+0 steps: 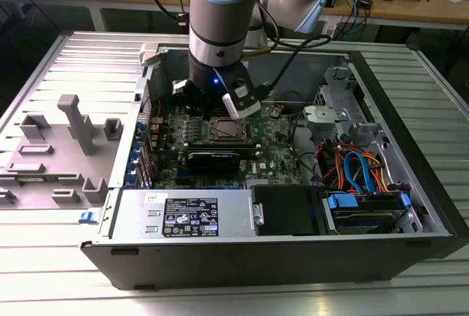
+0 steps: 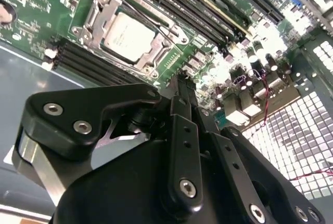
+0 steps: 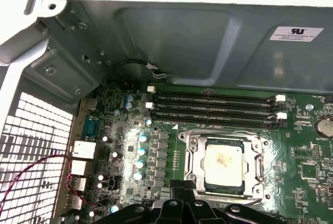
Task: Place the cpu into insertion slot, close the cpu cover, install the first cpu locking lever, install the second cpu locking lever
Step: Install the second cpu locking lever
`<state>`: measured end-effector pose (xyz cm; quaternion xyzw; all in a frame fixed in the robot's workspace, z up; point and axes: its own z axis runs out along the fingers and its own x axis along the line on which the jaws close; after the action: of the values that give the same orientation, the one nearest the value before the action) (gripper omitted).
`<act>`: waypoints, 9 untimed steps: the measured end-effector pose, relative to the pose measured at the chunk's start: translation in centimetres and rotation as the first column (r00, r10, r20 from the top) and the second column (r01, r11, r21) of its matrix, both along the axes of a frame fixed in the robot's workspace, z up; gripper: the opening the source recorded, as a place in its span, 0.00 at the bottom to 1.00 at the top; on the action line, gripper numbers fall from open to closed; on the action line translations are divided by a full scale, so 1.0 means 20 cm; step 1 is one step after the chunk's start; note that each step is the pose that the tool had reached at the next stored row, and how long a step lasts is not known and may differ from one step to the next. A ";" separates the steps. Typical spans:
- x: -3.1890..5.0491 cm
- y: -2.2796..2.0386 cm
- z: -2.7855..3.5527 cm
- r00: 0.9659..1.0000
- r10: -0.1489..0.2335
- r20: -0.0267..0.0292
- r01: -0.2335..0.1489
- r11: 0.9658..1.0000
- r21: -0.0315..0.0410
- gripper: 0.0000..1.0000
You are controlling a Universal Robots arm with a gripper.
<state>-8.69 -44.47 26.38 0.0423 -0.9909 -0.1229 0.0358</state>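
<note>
The cpu (image 3: 223, 162) lies seated in the insertion slot (image 3: 193, 154) with the cpu cover (image 3: 255, 168) down around it; the claw (image 2: 182, 86), fingers together and holding nothing, hovers just beside the socket; press levers squarely, gently.

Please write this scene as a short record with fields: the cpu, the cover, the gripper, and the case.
cpu: lies flat in the insertion slot, metal top up
cpu cover: closed down around the cpu
gripper: above the motherboard, close beside the slot, holding nothing visible
computer case: lies open on a slatted table
memory slots: run alongside the insertion slot
</note>
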 end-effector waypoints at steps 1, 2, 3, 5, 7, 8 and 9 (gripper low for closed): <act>0.008 0.000 0.000 1.000 -0.002 -0.001 0.002 1.000 -0.007 0.11; 0.022 0.000 0.000 1.000 -0.005 -0.003 0.005 1.000 -0.018 0.11; 0.032 0.000 -0.001 1.000 -0.008 -0.004 0.008 1.000 -0.026 0.11; 0.064 0.000 -0.002 1.000 -0.014 -0.006 0.013 0.998 -0.056 0.11; 0.096 0.000 -0.003 1.000 -0.015 -0.009 0.014 0.997 -0.071 0.11; 0.116 0.000 -0.009 1.000 -0.015 -0.013 0.014 0.997 -0.072 0.11; 0.127 0.000 -0.016 1.000 -0.015 -0.016 0.014 0.997 -0.072 0.11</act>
<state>-6.14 -44.47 26.07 0.0325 -0.9946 -0.0876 0.0447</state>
